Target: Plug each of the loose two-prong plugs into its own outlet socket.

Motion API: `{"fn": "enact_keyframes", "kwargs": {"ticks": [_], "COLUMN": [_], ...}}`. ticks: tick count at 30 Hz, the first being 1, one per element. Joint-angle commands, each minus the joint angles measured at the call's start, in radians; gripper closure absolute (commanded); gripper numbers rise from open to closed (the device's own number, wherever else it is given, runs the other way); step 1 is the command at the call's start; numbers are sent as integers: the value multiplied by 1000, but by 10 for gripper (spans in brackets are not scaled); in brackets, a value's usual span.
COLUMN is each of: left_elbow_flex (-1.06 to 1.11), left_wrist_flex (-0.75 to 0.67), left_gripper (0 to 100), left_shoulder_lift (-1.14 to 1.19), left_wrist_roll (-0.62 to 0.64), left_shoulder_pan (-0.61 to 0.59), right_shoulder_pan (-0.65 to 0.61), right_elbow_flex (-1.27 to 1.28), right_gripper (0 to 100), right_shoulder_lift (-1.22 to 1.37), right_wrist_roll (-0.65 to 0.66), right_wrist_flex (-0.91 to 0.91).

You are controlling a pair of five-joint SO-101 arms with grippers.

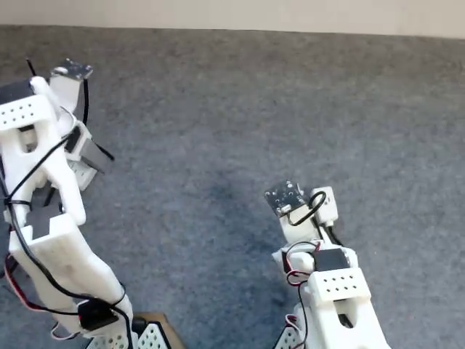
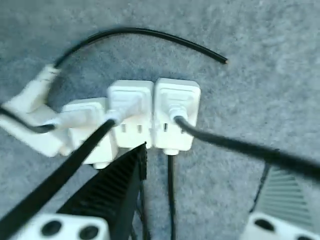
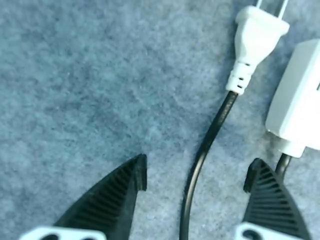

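Right gripper (image 3: 197, 182) held open astride cord (image 3: 210, 135); loose plug (image 3: 257, 35) found ahead, long axis lined with reach, prongs turned away, socket block (image 3: 300, 100) just beside.

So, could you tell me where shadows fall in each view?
High view: soft dark patches in the middle of the carpet; left wrist view: shade under the black cable near the plugs; right wrist view: faint shade beside the white block.
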Motion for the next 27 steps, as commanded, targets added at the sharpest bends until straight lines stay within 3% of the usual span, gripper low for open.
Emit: {"fn": "enact_keyframes", "kwargs": {"ticks": [1,7,13,22,27], "left_elbow_flex": [-120,-254,-150,216,403], "left_wrist_flex": [92,170,172,170,169], "left_gripper": [663,663,663,663,663], "left_shoulder_lift": [-10,-33,-208,-561,-691], "left_wrist_roll": [6,9,9,91,89], "left_shoulder_pan": [-13,2,113,426,539], "right_shoulder_pan": [38,302,545,550,572], "right_elbow_flex": [-21,-364,-605,-461,-409], "right_gripper": [695,695,695,695,695], "right_shoulder_lift": [-15,-15,-8,-7,19], "right_wrist_roll": [-8,-2,2,69,75], "right_wrist_flex": [-10,105,143,85,39]}}
